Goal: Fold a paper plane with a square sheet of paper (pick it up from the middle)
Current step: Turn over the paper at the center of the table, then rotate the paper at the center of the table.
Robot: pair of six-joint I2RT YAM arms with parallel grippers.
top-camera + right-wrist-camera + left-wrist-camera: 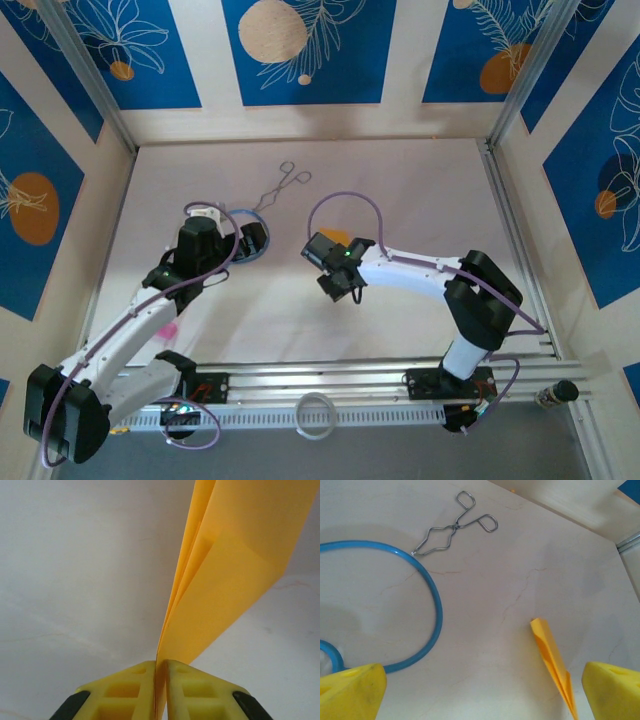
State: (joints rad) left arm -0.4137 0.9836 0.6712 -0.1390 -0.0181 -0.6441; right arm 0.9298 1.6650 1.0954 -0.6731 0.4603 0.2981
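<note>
Fingers (132,685) of the right gripper (161,667) are clenched on the paper plane (225,570), pinching its folded edge so the orange-yellow layers fan away above the table (75,580). From the left wrist, the plane shows as a slim dart slanting close to one yellow finger of the left gripper (482,687), which gapes wide and holds nothing; a blue hoop (436,605) and wire tongs (454,528) lie beyond. Overhead, the two grippers sit near each other mid-table
</note>
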